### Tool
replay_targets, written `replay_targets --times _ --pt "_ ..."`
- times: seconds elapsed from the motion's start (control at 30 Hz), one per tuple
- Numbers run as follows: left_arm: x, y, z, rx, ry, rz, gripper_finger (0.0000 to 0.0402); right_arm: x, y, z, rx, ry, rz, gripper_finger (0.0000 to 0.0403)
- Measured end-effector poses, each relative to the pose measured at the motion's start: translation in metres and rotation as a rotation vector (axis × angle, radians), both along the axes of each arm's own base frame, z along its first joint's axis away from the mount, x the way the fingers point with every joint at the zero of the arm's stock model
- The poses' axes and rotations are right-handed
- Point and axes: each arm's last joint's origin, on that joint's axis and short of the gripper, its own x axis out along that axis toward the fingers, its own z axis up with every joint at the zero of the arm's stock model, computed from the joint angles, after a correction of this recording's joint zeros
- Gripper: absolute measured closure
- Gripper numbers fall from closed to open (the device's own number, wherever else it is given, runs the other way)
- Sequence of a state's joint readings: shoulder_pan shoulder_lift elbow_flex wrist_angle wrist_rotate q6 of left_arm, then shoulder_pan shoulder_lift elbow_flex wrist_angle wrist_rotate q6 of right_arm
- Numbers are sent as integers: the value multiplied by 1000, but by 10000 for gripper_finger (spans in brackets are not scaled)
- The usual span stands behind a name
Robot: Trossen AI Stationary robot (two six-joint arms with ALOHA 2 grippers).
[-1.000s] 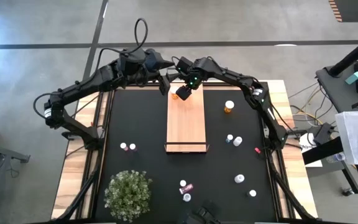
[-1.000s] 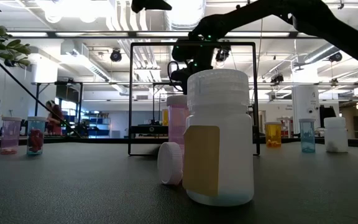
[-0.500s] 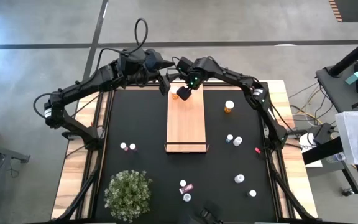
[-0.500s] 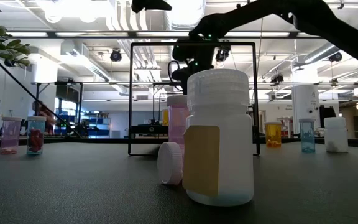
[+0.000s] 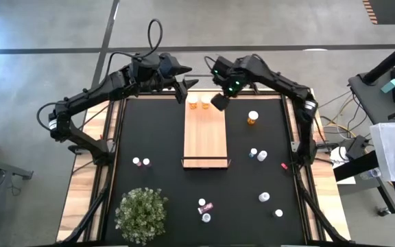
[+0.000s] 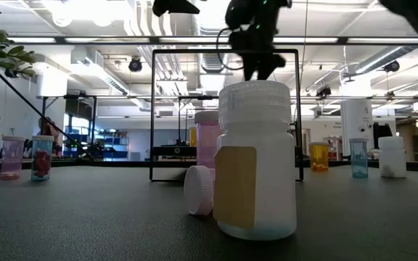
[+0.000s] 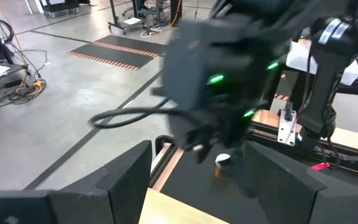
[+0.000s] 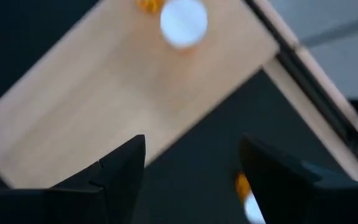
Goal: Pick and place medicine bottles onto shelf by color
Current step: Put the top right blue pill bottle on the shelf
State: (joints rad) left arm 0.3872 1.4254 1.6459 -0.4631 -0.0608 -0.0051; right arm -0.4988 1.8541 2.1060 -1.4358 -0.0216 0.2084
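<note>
- Two orange bottles (image 5: 199, 102) standing side by side at the 12 o'clock end of the shelf (image 5: 205, 137), clear of either claw.
- Right gripper (image 5: 219, 103) empty, fingers spread, hovering just off the shelf's edge at 1 o'clock, near the pair.
- Left gripper (image 5: 182, 91) parked beyond the shelf's 11 o'clock corner, fingers apart, nothing held.
- One more orange bottle (image 5: 253, 118) waiting on the black mat (image 5: 149, 130) at 2 o'clock; pale ones scattered toward 4 and 6 o'clock.
- Risk, by judgement: low swing away could clip and topple the placed pair; crossing arms could also collide.
</note>
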Motion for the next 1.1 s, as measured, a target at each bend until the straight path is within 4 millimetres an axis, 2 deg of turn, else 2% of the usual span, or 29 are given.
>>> replay_targets --times 0.23,0.4,0.6,0.83,1.1 --pt "0 0 -1 26 19 -7 162 -41 54 8 67 40 -74 158" --pt "0 1 -1 57 36 -15 162 -67 90 -8 131 96 -189 158" --pt "0 1 -1 61 37 -14 162 -85 126 -36 161 159 -221 156" --pt "0 2 -2 60 38 -13 162 -92 148 -71 234 246 -246 156" --pt "-2 1 -7 38 86 -14 162 -87 154 -103 231 290 -203 156"
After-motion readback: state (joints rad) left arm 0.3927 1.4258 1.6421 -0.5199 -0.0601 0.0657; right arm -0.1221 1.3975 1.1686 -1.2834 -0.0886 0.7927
